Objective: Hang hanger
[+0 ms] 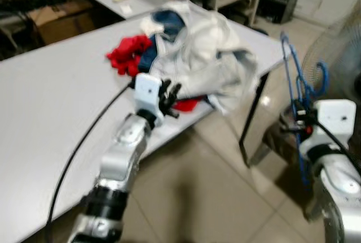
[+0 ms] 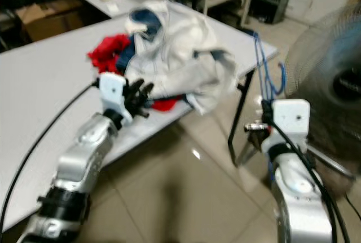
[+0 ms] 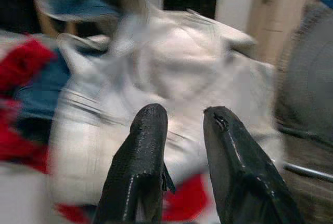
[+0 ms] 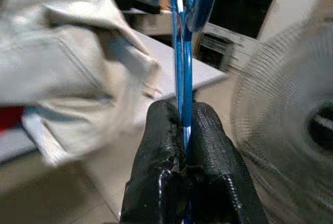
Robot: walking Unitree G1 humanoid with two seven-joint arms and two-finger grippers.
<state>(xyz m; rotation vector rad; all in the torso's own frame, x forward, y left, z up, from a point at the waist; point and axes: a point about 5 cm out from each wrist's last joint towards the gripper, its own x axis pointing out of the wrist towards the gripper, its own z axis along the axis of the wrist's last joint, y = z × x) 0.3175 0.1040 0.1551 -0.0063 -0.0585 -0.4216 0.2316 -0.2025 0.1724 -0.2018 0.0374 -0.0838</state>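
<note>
On the left, a grey table (image 1: 51, 102) is carrying a heap of clothes: a red garment (image 1: 128, 53) lying beside a pale jacket (image 1: 208, 57) with blue lining, part of which is drooping over the table's near edge. The left gripper (image 3: 182, 122) is reaching toward that heap at the table edge, its two black fingers standing slightly apart with nothing between them; it is likely getting ready to take hold of the jacket, which looks meant for the hanger.

Moving right, past the table's dark metal leg (image 1: 254, 113), the right gripper (image 4: 183, 122) is holding a blue hanger (image 1: 296, 85) upright beside the table corner, well clear of the clothes. Its fingers are pressing together on the hanger's middle, probably to keep the hook pointing up and free for hanging. Furthest right, a grey floor fan (image 2: 333, 79) is standing just behind the hanger.

Everything is blurring, so cloth folds and the hanger's full outline are hard to make out. No rail or hook for hanging is identifiable, and the lower end of the hanger is showing just left of the right wrist.
</note>
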